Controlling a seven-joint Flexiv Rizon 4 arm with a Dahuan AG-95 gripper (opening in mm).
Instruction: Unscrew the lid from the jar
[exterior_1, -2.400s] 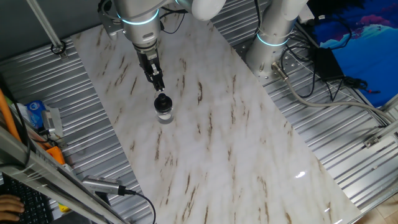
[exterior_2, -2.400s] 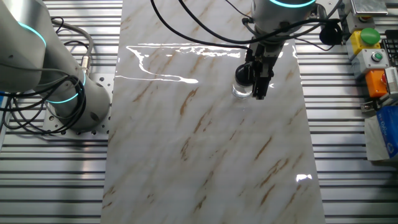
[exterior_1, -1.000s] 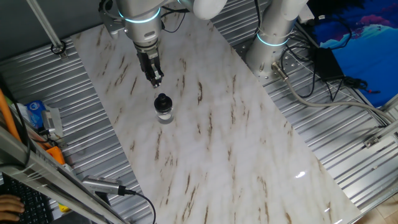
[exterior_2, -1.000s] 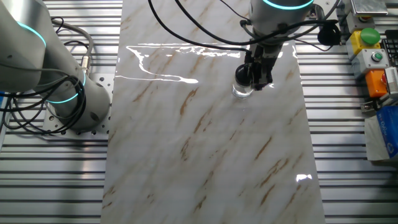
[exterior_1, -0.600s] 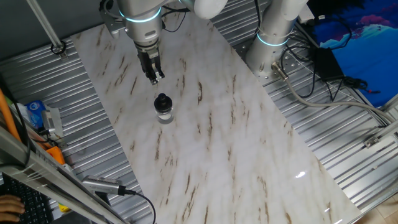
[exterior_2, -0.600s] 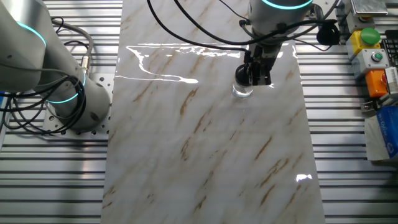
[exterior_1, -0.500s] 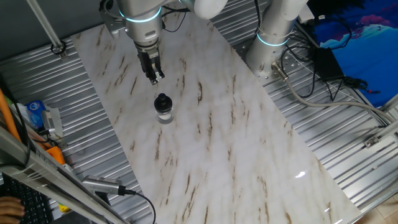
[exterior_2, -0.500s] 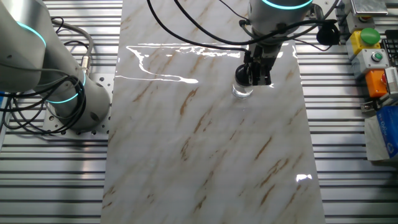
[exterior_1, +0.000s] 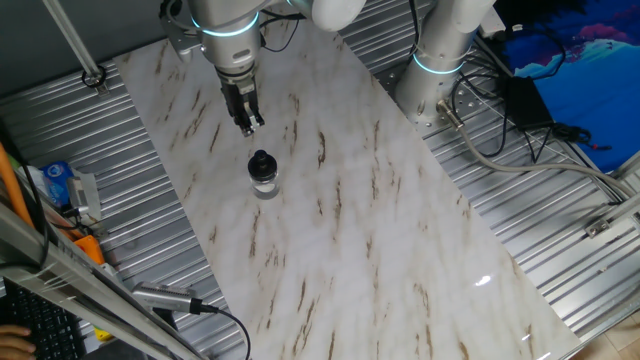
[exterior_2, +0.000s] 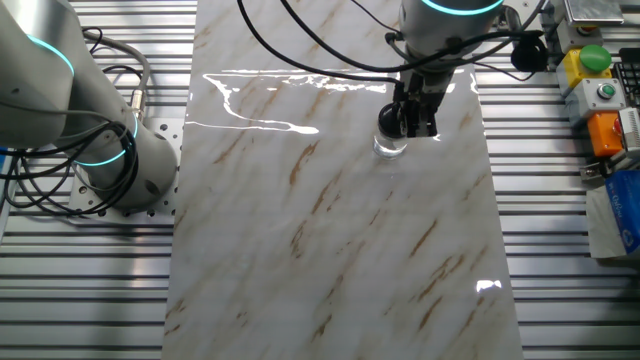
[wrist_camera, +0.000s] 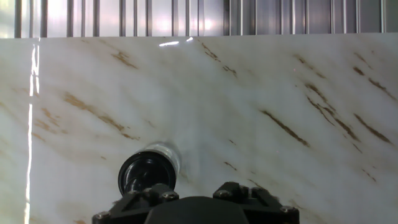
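gripper (exterior_1: 252, 127) narrow, nearly closed, holding nothing, above the capped jar (exterior_1: 263, 178).

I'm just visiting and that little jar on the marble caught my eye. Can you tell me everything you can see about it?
The jar is small, short and round, of clear glass, and stands upright on the marble-patterned table. A black round lid, about as wide as the jar, sits on top, glossy in the hand view. Nothing but the table touches it: the gripper hangs above and a little to one side, clear of the lid. What is inside cannot be made out.
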